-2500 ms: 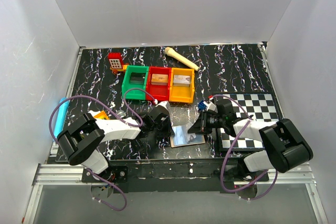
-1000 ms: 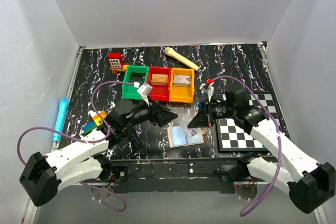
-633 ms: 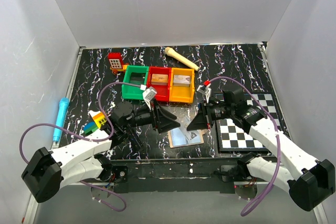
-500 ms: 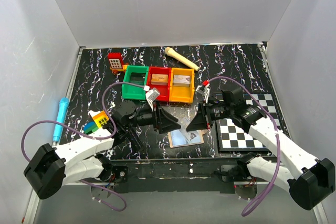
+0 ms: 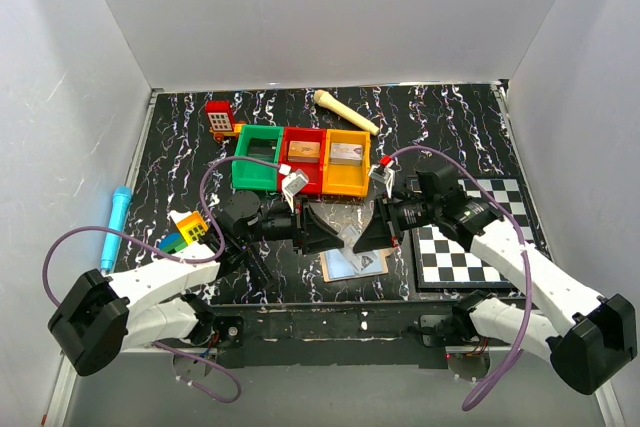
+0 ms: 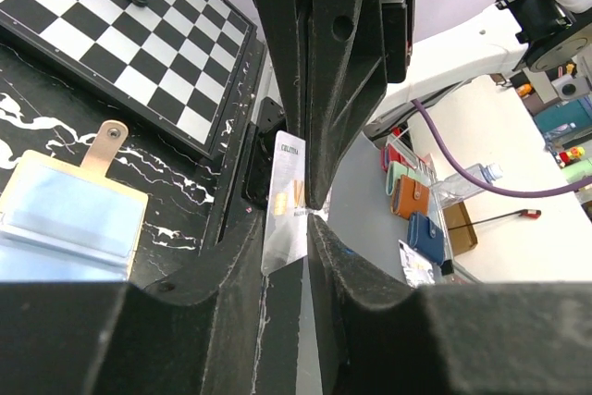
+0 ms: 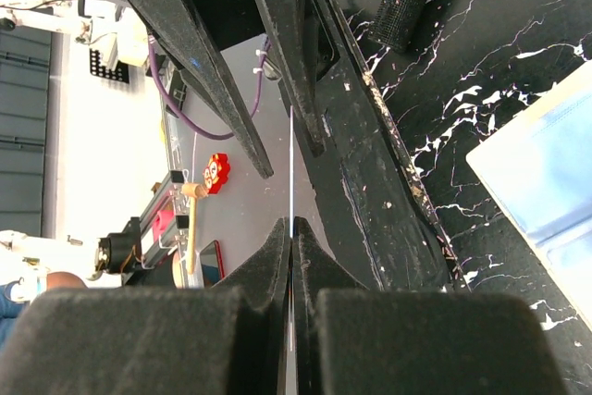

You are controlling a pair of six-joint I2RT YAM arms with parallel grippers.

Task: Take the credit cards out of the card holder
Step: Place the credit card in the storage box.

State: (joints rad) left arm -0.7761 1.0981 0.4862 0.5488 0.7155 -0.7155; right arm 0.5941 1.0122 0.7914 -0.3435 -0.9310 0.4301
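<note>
The card holder lies open on the table near the front edge, its pale blue lining up; it also shows in the left wrist view and the right wrist view. My right gripper is shut on a silver credit card and holds it in the air above the holder. In the right wrist view the card shows edge-on. My left gripper faces the right one. In the left wrist view its jaws stand open around the card, with a gap on one side.
Green, red and yellow bins stand behind the grippers, all with small items in them. A chequered board lies at the right, a blue toy microphone at the left, coloured blocks near the left arm, and a cream toy microphone at the back.
Both arms rose from beside the holder and swung toward each other. The right gripper now holds the card between the left gripper's open jaws.
</note>
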